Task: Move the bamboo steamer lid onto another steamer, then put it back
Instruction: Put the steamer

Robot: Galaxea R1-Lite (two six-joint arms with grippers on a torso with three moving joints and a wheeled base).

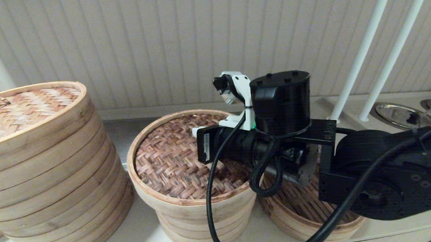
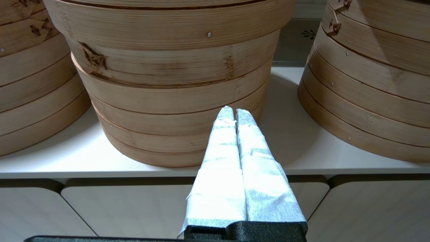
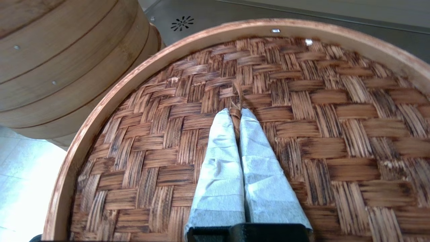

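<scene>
The bamboo steamer lid, with a dark brown woven top and a pale rim, sits on the middle stack of steamers. In the right wrist view my right gripper rests at the middle of the lid, shut on a thin bamboo loop there. The shallow steamer tray with a dark slatted bottom stands just right of that stack, mostly hidden under my right arm. My left gripper is shut on nothing, low at the counter's front edge and facing the side of a bamboo stack.
A big wide stack with a lighter woven lid stands at the left, close to the middle stack. Two white poles rise at the back right beside round metal inserts. The counter edge runs below the stacks.
</scene>
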